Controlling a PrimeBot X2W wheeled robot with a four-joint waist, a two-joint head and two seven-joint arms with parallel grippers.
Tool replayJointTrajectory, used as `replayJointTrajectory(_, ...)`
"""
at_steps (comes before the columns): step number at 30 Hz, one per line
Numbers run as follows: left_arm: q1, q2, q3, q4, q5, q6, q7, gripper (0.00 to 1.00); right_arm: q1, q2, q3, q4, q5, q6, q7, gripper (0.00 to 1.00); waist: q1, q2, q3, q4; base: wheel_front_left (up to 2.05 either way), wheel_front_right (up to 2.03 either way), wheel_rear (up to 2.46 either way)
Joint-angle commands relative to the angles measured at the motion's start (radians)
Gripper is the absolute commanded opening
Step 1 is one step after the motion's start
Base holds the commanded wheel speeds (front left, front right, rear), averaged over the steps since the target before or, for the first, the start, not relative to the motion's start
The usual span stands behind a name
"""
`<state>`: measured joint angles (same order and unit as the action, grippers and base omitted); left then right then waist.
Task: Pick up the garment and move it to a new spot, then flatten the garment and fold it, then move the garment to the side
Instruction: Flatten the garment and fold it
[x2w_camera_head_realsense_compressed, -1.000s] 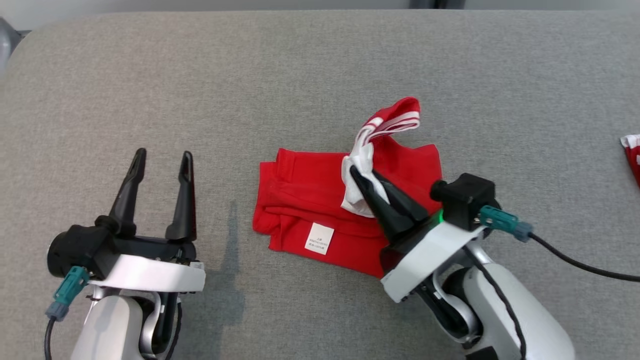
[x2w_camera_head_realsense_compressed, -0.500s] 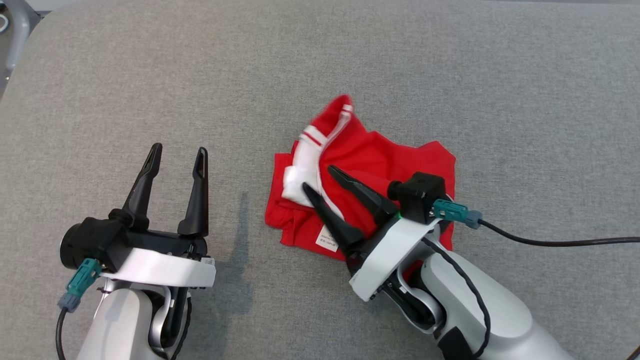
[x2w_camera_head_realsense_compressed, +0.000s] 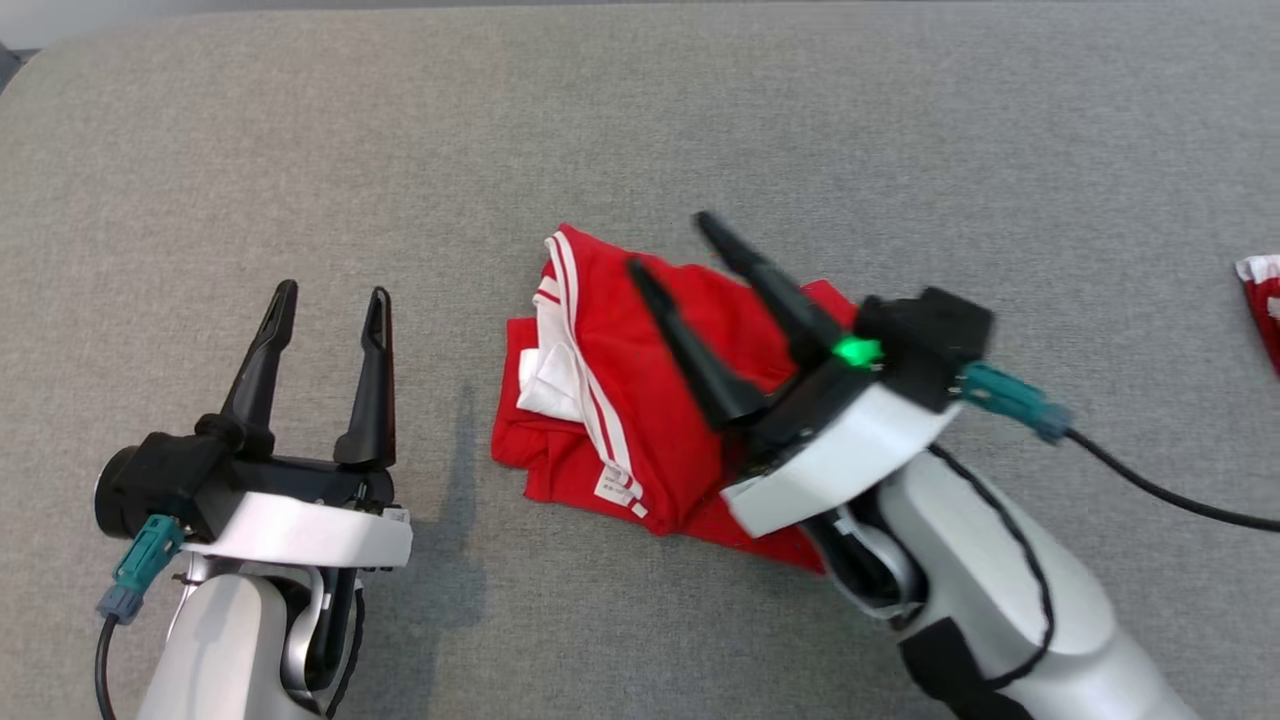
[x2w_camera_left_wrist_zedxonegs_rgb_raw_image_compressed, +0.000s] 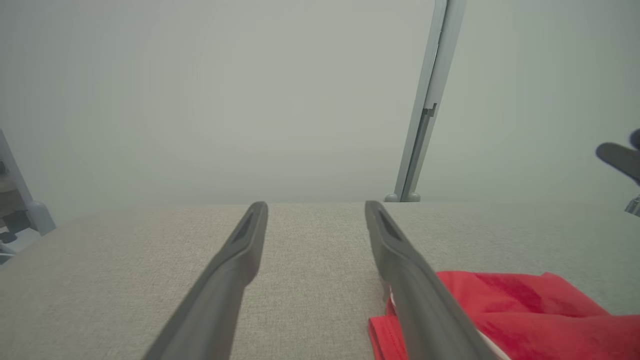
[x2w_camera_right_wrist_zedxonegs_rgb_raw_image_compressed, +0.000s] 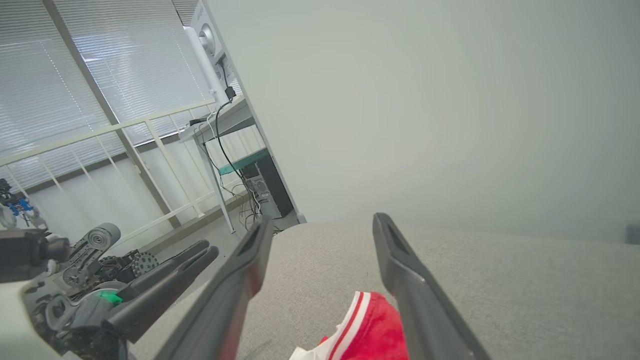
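Grey fabric surface (x2w_camera_head_realsense_compressed: 300, 150) holds a rumpled red garment (x2w_camera_head_realsense_compressed: 645, 450), with red-white cloth (x2w_camera_head_realsense_compressed: 1266, 318) far right

Head looks down; wrists low, forward; all share garment (x2w_camera_head_realsense_compressed: 650, 450).

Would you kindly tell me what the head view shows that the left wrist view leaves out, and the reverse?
Head view's own: the small white care label on the folded red garment with white stripes, and a second red-and-white cloth at the right edge. Left wrist view's own: a grey metal upright post beyond the table's far edge, against a pale wall. Shared: that garment, the grey fabric table top, and the left gripper, jaws apart.
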<state>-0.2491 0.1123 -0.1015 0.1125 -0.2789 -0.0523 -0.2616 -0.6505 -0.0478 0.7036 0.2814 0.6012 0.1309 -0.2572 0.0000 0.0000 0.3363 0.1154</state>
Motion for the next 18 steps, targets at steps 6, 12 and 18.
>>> replayJointTrajectory(6, 0.022, 0.013, 0.026, -0.004, 0.02, 0.02, -0.004, 1.0, 0.121, -0.05, -0.215, -0.096, -0.111, 0.0, -0.008, 1.0, 0.0, 0.0, -0.025, -0.029, 0.0, 0.0, 0.0)
replayJointTrajectory(12, 0.051, 0.024, 0.042, -0.009, 0.023, 0.037, -0.004, 1.0, 0.282, -0.124, -0.46, -0.165, -0.226, 0.0, 0.033, 1.0, 0.0, 0.0, -0.056, -0.05, 0.0, 0.0, 0.0)
replayJointTrajectory(18, 0.084, 0.034, 0.049, -0.017, 0.02, 0.049, 0.0, 1.0, 0.423, -0.152, -0.602, -0.219, -0.288, 0.0, 0.083, 1.0, 0.0, 0.0, -0.085, -0.062, 0.0, 0.0, 0.0)
